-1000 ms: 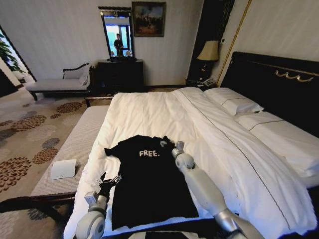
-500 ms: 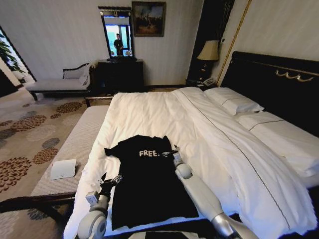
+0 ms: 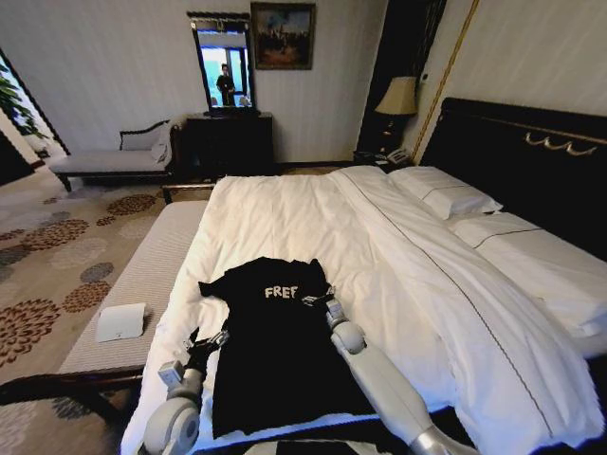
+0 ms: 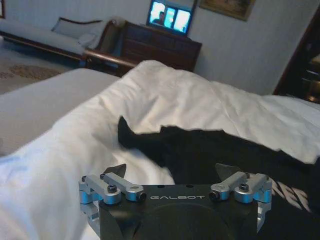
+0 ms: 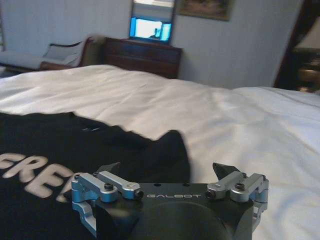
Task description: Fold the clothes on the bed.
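The black T-shirt (image 3: 275, 341) lies flat at the near end of the bed (image 3: 285, 213), collar away from the robot. The right gripper (image 3: 316, 301), open and seemingly empty, sits over the chest near the right sleeve. The left gripper (image 3: 207, 341), open too, hovers at the shirt's left edge.

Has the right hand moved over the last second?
Yes. The right hand has shifted toward the robot's left, from the T-shirt's right sleeve onto its chest, covering the end of the white lettering.

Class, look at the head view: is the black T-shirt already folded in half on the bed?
No. The black T-shirt lies spread flat on the white bed, the left sleeve out and chest lettering showing.
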Available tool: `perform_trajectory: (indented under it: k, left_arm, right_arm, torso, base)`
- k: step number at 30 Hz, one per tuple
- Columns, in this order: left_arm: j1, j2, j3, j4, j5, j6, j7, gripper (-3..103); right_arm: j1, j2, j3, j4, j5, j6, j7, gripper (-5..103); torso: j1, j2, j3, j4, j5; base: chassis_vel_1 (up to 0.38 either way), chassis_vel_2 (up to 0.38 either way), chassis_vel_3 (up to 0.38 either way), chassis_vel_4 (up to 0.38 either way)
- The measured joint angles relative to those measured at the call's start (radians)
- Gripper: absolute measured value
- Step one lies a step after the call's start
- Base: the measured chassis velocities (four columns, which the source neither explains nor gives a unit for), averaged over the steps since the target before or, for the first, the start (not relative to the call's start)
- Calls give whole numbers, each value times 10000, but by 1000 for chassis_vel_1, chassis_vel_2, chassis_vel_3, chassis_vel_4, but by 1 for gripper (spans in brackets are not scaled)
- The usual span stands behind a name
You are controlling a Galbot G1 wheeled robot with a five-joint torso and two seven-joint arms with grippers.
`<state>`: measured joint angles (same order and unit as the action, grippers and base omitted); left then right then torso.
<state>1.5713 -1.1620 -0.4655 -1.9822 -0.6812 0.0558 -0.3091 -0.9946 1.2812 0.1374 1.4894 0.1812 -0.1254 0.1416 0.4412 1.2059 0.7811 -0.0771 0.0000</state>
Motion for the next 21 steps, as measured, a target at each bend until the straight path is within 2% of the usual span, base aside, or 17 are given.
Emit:
perform_trajectory:
  k: [8, 11, 21]
  left_arm:
    - [-1046, 134, 90, 486, -729, 193, -249, 100]
    - [-1734, 209, 200, 1106, -1175, 320, -375, 100]
    - [-3938, 408, 401, 3090, -2338, 590, -343, 100]
  right_arm:
    - [-1502, -295, 1337, 1320, 62, -61, 64, 100]
    - [-2238, -380, 1867, 1858, 34, -62, -12, 100]
    - [-3254, -555, 2636, 2631, 9, -84, -47, 100]
  torso:
    - [0, 0, 1, -1, 1]
    - [-1, 0, 0, -1, -2]
    - [0, -1, 2, -2, 0]
  base:
    - [0, 0, 0, 0]
    - [0, 0, 0, 0]
    - [0, 0, 0, 0]
